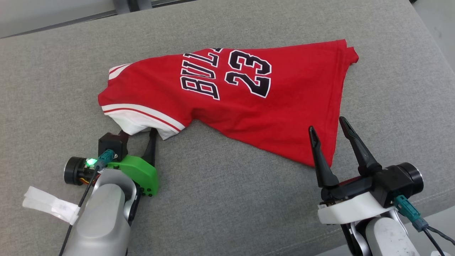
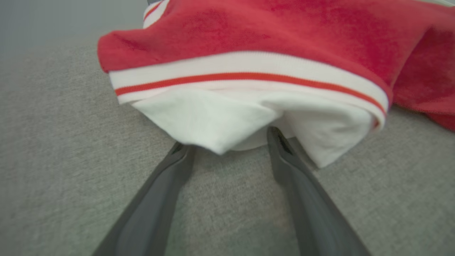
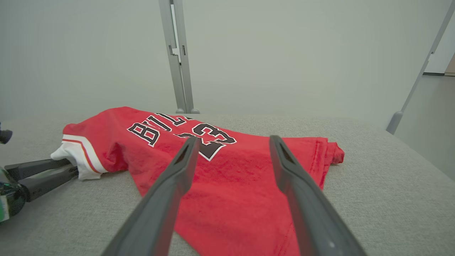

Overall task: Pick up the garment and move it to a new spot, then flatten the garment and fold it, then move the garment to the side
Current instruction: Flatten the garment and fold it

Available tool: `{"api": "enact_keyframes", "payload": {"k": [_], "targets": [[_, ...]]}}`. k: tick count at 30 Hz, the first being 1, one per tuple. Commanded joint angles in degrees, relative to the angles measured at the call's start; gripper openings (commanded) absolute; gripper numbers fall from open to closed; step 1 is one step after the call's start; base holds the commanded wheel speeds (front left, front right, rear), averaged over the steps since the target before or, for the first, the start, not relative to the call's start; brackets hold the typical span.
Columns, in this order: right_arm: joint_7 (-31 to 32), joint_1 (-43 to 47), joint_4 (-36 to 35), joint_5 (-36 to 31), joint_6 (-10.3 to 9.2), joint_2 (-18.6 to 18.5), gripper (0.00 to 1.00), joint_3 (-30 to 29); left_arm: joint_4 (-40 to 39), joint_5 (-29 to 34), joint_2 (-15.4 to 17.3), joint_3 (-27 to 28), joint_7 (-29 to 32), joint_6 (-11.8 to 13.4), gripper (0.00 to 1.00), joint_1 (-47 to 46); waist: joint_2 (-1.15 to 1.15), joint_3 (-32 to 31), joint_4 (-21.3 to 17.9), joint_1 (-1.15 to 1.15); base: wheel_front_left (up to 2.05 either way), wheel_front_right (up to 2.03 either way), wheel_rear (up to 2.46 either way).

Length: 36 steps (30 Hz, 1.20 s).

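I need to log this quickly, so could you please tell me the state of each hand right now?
Left hand: open, tips at the edge of the shirt, nothing gripped.
Right hand: open, holding nothing.

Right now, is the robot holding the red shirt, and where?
No, both open: left gripper at the white sleeve of the shirt, right gripper near its bottom corner.

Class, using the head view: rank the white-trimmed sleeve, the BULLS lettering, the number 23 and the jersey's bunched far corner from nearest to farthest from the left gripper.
1. The white-trimmed sleeve, at the left gripper's fingertips.
2. The BULLS lettering, up and to the right.
3. The number 23, just beyond the lettering.
4. The bunched far corner, upper right.
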Motion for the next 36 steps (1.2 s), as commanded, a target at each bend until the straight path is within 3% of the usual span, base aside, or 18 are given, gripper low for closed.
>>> {"api": "enact_keyframes", "payload": {"k": [1,2,13,22,28,36], "targets": [[-0.01,-0.48,-0.25,-0.05,-0.08,-0.03,1.0,-0.22,0.84,0.64,0.03,-0.24,0.1,-0.4,0.37,-1.13,0.0,0.59,-0.2,0.0,0.0,0.0,0.0],[-0.01,-0.49,-0.3,-0.13,-0.08,-0.04,1.0,-0.47,1.31,0.93,-0.1,-0.44,0.1,-0.6,0.0,-1.29,0.0,0.67,0.03,0.0,0.0,0.0,0.0],[-0.01,0.84,-0.35,0.12,-0.08,-0.05,1.0,-1.53,-5.76,-0.75,-0.19,-1.37,0.05,-1.99,0.0,3.28,0.0,-0.81,4.88,0.0,0.0,0.0,0.0],[-0.01,2.59,0.96,2.19,-0.08,-0.06,1.0,-3.49,-15.81,-11.57,2.73,-5.91,2.71,-2.1,0.0,10.91,0.0,-2.14,10.74,0.0,0.0,0.0,0.0],[-0.01,4.0,5.51,4.18,-0.08,-0.02,1.0,-7.95,-22.92,-19.63,5.72,-5.43,6.96,-2.05,0.0,14.82,0.0,-1.71,11.21,0.0,0.0,0.0,0.0],[-0.01,8.41,8.76,1.31,-0.09,-0.05,1.0,-7.97,-29.59,-22.23,8.62,-3.71,10.33,-1.22,0.0,17.29,0.0,-0.92,10.59,0.0,0.0,0.0,0.0]]}}
